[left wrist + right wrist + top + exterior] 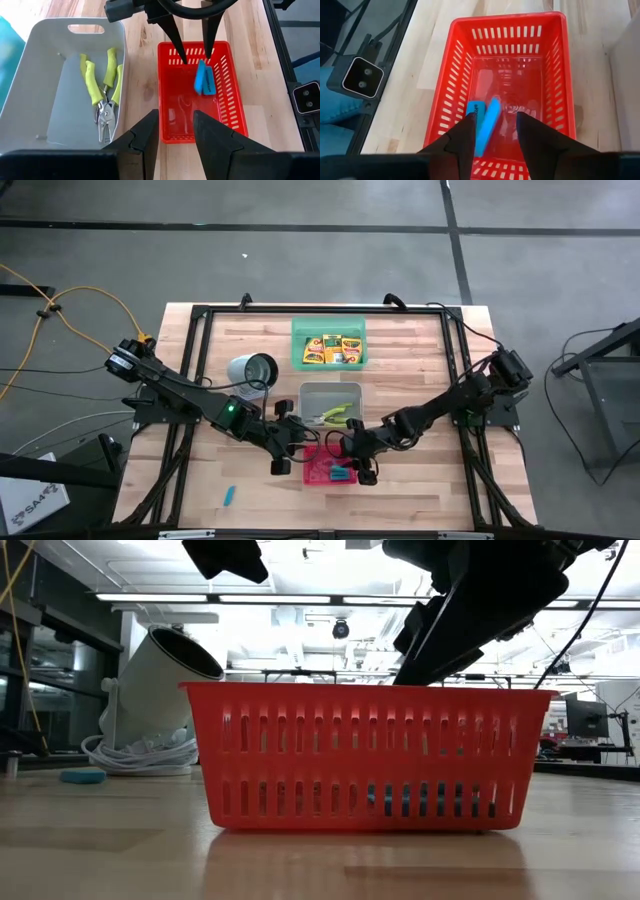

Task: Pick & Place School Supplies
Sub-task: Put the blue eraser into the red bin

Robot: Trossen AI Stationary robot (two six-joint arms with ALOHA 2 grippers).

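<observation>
- Where the right gripper [492,131] hangs over the red tray [560,75], one light-blue piece lies on the tray floor and another, just released, is still falling below its fingers; the jaws stand parted with a clear gap.
- From the left wrist view, the same blue pieces [204,78] are just beneath the right gripper's two dark fingertips [179,50], toward one long wall of the tray.
- The left gripper [175,125] waits just outside the red tray's near short wall, its jaws apart and holding nothing.
- In the grey tray [35,60], just beside the red one, two pliers with yellow-green handles [102,95] lie together against the wall nearest the red tray.
- The crayon boxes [332,349] sit in a row in the green tray [298,330], at the table's far side beyond the grey tray.
- One more light-blue piece [230,496] lies alone on the bare wood near the table's front edge, well apart from both grippers.
- A white cylinder [250,370] with coiled cable lies tilted left of the grey tray.
- The red tray's floor is otherwise open; bare wood lies to either side of it along the table's front.
</observation>
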